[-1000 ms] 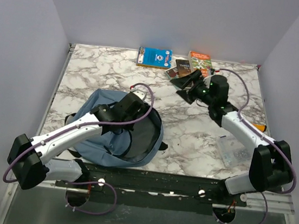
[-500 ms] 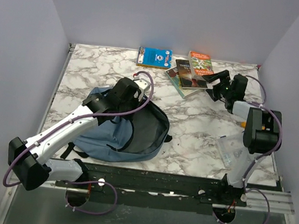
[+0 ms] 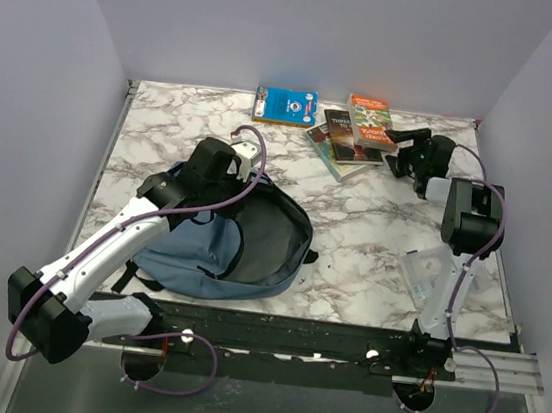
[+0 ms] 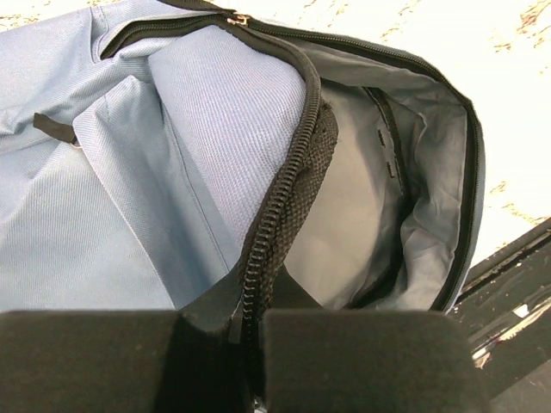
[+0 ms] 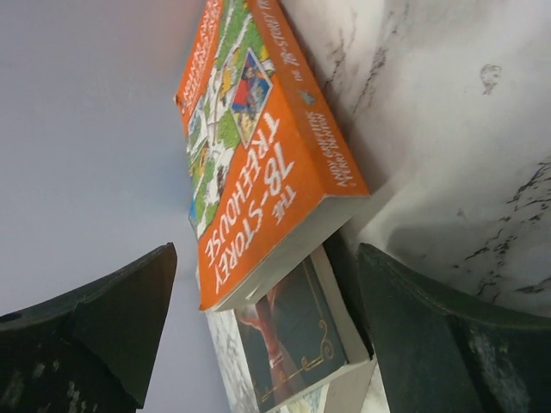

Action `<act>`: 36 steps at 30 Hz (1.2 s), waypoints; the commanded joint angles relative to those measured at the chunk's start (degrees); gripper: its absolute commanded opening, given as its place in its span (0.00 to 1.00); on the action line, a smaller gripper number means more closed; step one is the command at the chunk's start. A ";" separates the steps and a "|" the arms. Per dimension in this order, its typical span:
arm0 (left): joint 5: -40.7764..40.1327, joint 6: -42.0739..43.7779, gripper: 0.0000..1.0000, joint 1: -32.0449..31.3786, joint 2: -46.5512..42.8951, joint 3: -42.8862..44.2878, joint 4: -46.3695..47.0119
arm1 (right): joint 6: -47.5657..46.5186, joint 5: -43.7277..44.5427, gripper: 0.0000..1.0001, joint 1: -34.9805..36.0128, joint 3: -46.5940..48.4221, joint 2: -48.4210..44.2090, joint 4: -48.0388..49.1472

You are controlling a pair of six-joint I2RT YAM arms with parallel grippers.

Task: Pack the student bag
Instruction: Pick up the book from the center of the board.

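On the near left of the worktop (image 3: 373, 239) the student bag (image 3: 200, 253) is seen lying with its mouth open, its zipper rim pinched by the left end effector (image 4: 246, 337); farther back, the right end effector (image 3: 408, 138) is spread apart at the orange book (image 5: 258, 172), which is judged the next item to be gripped and carried in.

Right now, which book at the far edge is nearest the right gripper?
The orange Treehouse book, lying just ahead of the open right gripper. The dark-covered book sits to its left, and the blue book lies apart, farther left.
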 commanded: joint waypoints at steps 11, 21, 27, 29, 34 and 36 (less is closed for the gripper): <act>6.73 -1.15 0.00 1.93 -1.68 -0.63 4.61 | 9.32 2.27 0.80 -0.22 4.46 9.28 5.28; 7.30 -1.34 0.00 1.92 0.28 -1.17 5.31 | 12.99 1.85 0.73 0.64 6.03 12.35 10.50; 8.49 -1.61 0.00 1.92 3.91 -1.26 6.04 | 18.54 1.94 0.48 0.91 7.67 15.30 16.38; 8.32 -1.61 0.00 1.93 5.09 -1.17 6.04 | 19.44 1.74 0.35 0.91 8.41 15.67 16.95; 7.47 -1.43 0.00 1.92 7.18 -0.82 6.03 | 20.57 1.81 0.06 0.84 6.31 12.42 18.84; 7.15 -1.35 0.00 1.92 7.31 -0.82 6.04 | 21.57 1.26 0.01 0.54 3.54 9.85 20.59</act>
